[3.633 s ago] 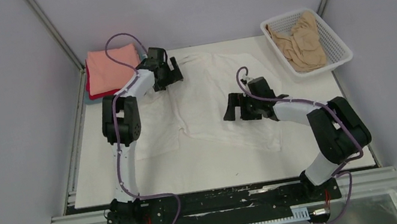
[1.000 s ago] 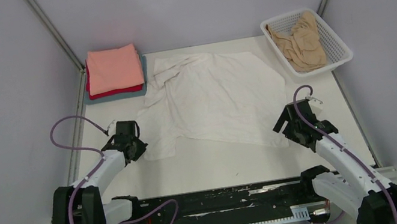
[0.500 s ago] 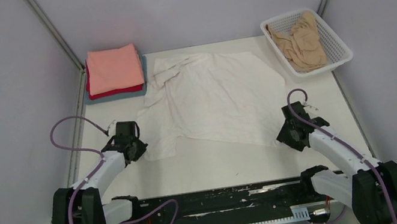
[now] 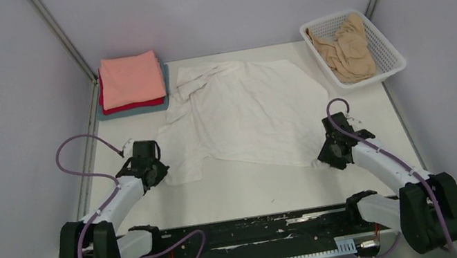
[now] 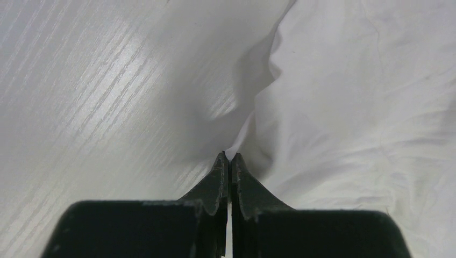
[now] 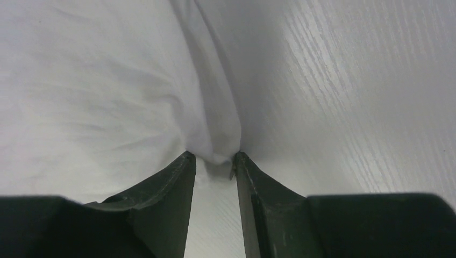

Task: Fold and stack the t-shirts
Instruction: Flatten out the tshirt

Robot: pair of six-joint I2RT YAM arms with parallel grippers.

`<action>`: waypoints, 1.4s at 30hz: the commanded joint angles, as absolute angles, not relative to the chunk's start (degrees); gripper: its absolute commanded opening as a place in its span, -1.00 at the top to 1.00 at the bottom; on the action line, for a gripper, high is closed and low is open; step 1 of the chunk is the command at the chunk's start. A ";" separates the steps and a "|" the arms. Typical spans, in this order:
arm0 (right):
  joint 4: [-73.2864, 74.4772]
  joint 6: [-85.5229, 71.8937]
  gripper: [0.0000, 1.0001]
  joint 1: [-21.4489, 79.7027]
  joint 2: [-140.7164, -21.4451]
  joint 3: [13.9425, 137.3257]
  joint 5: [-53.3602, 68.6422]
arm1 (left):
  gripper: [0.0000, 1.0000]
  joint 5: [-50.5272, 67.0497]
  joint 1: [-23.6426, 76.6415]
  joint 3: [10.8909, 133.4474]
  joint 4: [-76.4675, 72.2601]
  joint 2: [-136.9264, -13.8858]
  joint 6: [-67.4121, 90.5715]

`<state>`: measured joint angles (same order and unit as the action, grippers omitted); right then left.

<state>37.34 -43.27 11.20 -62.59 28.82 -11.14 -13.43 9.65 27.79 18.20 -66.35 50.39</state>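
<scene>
The flat white table (image 4: 250, 192) has a faint wood grain across its top. Most of its middle is covered by the crumpled white cotton t-shirt (image 4: 251, 114), spread out soft and creased, with its collar end toward the left and its hem toward the right.

At the far right corner sits a rectangular white plastic mesh basket (image 4: 385, 40) with a rumpled tan t-shirt (image 4: 346, 53) heaped inside. At the far left corner is a neat square stack: a folded salmon-pink t-shirt (image 4: 130, 79) on top, a red t-shirt (image 4: 131, 106) showing under it, and a grey-blue t-shirt (image 4: 166, 80) at the bottom.

Both arms are folded low, their forearms reaching out along the table to the near corners of the white shirt. The left gripper (image 5: 229, 158) has its black fingers pressed together, and the shirt's edge puckers up into the tips. The right gripper (image 6: 212, 158) has its fingers a little apart, pinching a bunched fold of the shirt's hem between them.
</scene>
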 commanded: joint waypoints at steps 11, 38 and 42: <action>36.34 -38.21 1.00 12.00 -71.45 31.83 -7.82 | 1.00 -17.46 9.65 27.17 18.28 -61.23 50.59; 15.05 -23.45 1.00 10.89 -49.11 68.04 -11.33 | 1.00 -17.13 9.64 68.87 15.76 -48.75 34.84; 14.87 -21.59 1.00 10.85 -46.11 72.75 -11.77 | 1.00 -16.77 9.66 80.66 18.45 -48.93 31.02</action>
<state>18.37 -25.39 11.16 -49.34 67.20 -10.22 -15.07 9.67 69.78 16.40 -50.68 36.23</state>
